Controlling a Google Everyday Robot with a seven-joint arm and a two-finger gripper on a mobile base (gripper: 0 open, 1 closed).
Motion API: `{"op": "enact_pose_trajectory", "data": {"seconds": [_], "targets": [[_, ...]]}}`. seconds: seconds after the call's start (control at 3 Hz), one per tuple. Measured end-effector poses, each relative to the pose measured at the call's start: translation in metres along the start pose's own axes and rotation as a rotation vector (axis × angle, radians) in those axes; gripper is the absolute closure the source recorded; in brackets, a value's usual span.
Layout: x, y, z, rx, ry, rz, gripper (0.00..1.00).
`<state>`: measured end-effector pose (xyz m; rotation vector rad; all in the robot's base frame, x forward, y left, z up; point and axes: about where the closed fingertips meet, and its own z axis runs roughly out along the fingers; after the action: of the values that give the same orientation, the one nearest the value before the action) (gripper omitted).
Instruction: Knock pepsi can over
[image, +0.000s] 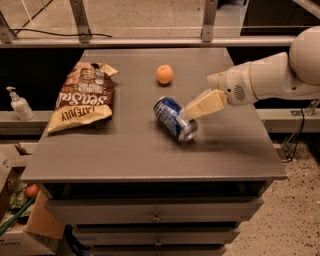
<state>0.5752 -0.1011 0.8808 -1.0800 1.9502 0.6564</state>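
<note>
The pepsi can, dark blue with a silver top, is tipped over near the middle of the grey table. Its silver base points toward the front right and its top toward the back left. I cannot tell whether it rests fully on the table. My gripper is just right of the can, above the table, on the white arm that comes in from the right. Its fingers are spread open and hold nothing. The lower beige finger is close to or touching the can's upper side.
A small orange fruit sits behind the can. A brown and yellow chip bag lies at the table's left. A pump bottle stands on a ledge left of the table. Drawers sit below the table's front edge, and boxes are on the floor at lower left.
</note>
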Motion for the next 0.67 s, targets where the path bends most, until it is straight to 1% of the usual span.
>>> {"op": "enact_pose_trajectory", "data": {"seconds": [0.33, 0.67], "targets": [[-0.0264, -0.0290, -0.0003, 0.029, -0.018, -0.008, 0.00], [-0.0311, -0.0382, -0.0062, 0.036, -0.033, -0.013, 0.00]]}}
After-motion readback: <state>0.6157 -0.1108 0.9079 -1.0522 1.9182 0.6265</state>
